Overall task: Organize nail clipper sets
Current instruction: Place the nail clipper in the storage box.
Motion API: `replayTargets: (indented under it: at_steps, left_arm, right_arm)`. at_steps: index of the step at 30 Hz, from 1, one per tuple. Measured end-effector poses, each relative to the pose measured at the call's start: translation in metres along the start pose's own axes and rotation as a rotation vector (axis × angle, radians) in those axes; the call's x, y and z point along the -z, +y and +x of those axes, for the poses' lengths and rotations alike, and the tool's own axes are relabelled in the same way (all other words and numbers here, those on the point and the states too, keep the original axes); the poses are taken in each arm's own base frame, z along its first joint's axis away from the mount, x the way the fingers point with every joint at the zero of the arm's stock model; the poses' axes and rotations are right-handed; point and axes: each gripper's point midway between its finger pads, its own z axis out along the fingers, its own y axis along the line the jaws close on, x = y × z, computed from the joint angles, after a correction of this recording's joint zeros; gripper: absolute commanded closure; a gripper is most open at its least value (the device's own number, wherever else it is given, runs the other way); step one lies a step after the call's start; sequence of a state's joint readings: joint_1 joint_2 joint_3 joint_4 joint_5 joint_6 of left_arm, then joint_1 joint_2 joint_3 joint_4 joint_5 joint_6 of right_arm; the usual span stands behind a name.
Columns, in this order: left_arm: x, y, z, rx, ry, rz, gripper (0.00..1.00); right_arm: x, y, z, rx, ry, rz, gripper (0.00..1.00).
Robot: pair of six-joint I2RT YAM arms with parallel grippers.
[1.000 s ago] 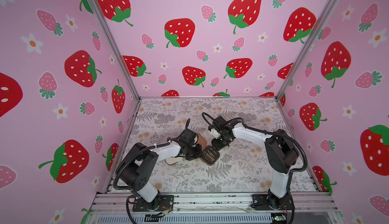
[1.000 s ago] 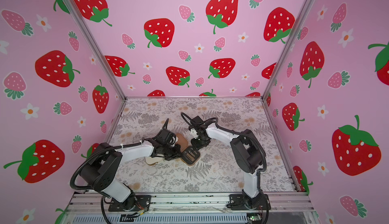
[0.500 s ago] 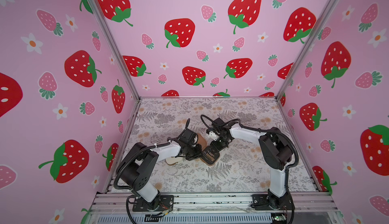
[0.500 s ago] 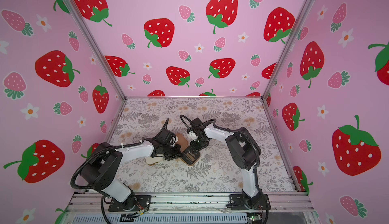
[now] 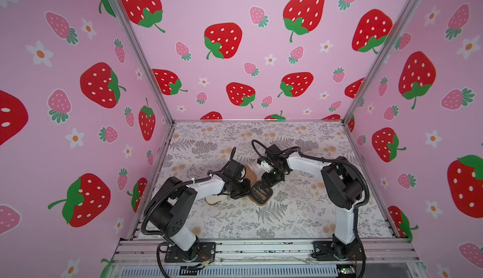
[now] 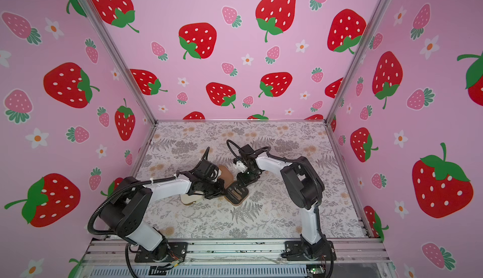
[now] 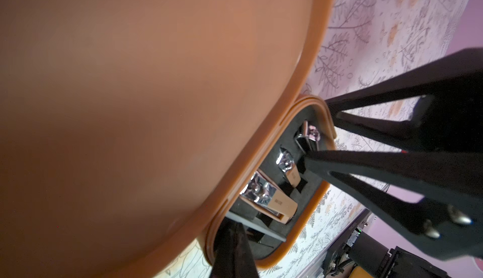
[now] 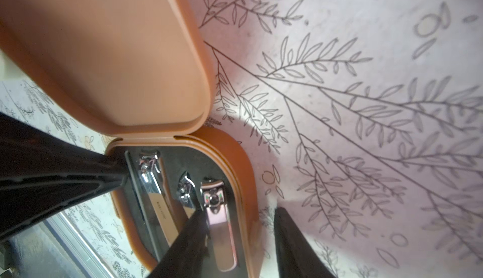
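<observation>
A brown nail clipper case lies open at mid-table, its base [image 5: 262, 196] [image 6: 238, 195] flat and its lid [image 5: 250, 174] [image 8: 104, 54] tilted up. Three metal clippers [image 8: 218, 219] and a grey file [image 8: 133, 185] sit in the black insert. My right gripper [image 8: 239, 211] [image 5: 263, 185] is open and straddles the base's far wall: one finger inside beside the outermost clipper, the other on the mat outside. My left gripper [image 7: 232, 225] [image 5: 247, 189] is shut, its tip in the base's corner by the hinge, next to the file. A cream case [image 5: 213, 201] [image 6: 189, 200] lies half hidden under the left arm.
The floral mat [image 5: 300, 211] covers the floor between pink strawberry walls. An aluminium rail [image 5: 261, 248] with both arm bases runs along the front edge. The two grippers stand close together over the open case.
The right arm has drawn in a little toward the case, its gripper has settled lower over the base and its jaws have narrowed slightly. The left arm and the cases have not moved.
</observation>
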State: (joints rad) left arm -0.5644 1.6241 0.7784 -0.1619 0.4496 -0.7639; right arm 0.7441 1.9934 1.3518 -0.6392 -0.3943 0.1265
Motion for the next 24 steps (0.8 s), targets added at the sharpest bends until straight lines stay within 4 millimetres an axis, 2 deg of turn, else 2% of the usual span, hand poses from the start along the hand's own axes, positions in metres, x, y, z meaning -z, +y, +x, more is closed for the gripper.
replayTargets:
  at_steps: [8,18,24]
  left_arm:
    - [0.0002,0.0002,-0.0005,0.001,-0.001,0.000,1.00]
    - [0.0007,0.0015,-0.0019,0.003,-0.006,-0.004,1.00]
    - [0.0011,0.0024,-0.0028,0.006,-0.008,-0.004,1.00]
  right_arm:
    - [-0.0023,0.0025,-0.0041,-0.001,-0.014,-0.026,0.60]
    - [-0.0059,0.0017,-0.0061,-0.003,-0.030,-0.040,0.76]
    - [-0.0076,0.0018,-0.0061,-0.006,-0.039,-0.045,0.81]
